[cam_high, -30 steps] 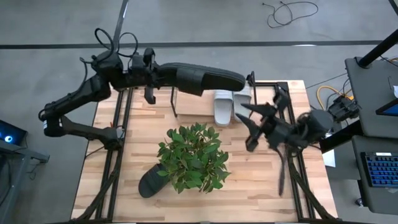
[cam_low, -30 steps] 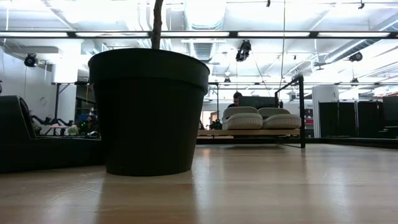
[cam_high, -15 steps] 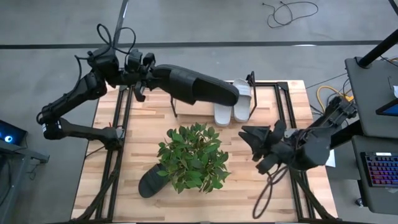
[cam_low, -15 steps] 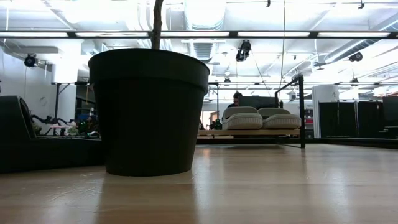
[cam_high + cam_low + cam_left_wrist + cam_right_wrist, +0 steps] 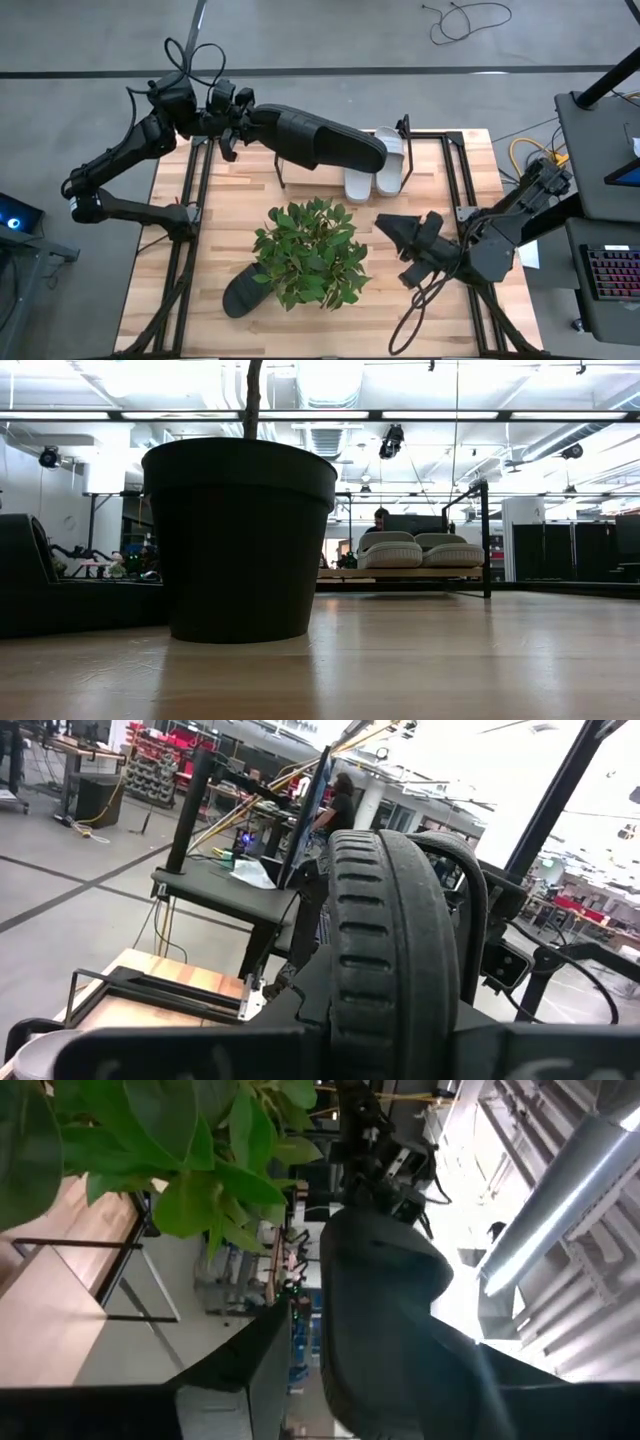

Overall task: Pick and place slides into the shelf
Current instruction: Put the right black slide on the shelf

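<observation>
The left gripper (image 5: 238,128) is clamped on the toe end of a black slide (image 5: 320,140) and holds it up in the air over the back of the wooden table (image 5: 440,320). Up close, the slide's sole (image 5: 385,960) is thick rubber with bumpy ridges. The shelf (image 5: 430,135) is made of thin black metal rod. Two light grey slides (image 5: 374,168) sit in it side by side, soft and rounded. Another black slide (image 5: 243,290) lies flat on the table, partly under the leaves of the green plant (image 5: 312,252). The plant grows in a round, smooth black pot (image 5: 240,540). The right gripper (image 5: 400,250) hangs over the table beside the plant with its fingers spread apart, holding nothing
</observation>
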Tool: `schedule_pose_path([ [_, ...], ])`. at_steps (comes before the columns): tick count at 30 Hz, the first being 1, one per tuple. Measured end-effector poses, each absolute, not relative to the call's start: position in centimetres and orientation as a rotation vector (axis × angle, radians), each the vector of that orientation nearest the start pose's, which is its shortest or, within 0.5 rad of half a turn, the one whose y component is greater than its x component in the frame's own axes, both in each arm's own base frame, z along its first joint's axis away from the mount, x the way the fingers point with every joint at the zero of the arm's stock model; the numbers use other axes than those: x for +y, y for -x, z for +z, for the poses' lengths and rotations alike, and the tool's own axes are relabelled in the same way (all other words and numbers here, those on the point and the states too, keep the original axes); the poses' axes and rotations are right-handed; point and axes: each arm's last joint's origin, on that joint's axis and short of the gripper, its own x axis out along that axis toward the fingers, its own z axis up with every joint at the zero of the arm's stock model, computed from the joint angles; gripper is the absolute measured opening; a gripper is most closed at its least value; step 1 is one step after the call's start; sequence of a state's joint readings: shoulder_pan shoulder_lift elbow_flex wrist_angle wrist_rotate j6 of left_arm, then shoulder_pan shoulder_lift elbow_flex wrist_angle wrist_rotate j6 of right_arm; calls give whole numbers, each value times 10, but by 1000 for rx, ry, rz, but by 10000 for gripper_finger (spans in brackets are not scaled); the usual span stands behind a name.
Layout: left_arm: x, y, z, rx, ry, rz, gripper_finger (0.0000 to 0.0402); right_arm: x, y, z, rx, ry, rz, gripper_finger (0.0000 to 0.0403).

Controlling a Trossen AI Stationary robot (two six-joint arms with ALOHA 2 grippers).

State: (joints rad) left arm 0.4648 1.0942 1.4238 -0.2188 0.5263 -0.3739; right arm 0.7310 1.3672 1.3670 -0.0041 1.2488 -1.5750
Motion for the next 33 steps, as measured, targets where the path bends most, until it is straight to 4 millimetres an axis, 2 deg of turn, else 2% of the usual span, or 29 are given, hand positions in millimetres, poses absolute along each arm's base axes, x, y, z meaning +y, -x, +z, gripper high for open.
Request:
schedule_pose_path([
  [3,77,-187,485,-83,324,-95,27,164,-232,430,390,1413,-470,164],
  [7,76,-186,485,-83,305,-101,30,142,-223,453,304,1060,-625,159],
  [11,76,-185,485,-88,263,-98,22,111,-201,474,169,736,-685,145],
  [13,76,-186,485,-87,255,-98,22,98,-190,481,73,597,-651,139],
  [18,77,-188,483,-82,233,-96,22,72,-170,486,-109,345,-442,129],
  [23,79,-191,482,-84,228,-91,22,56,-175,473,-67,255,-448,136],
  [27,79,-191,484,-99,213,-92,22,56,-190,462,-22,268,-421,158],
  [33,80,-193,482,-92,193,-90,22,58,-200,462,-22,278,-407,199],
])
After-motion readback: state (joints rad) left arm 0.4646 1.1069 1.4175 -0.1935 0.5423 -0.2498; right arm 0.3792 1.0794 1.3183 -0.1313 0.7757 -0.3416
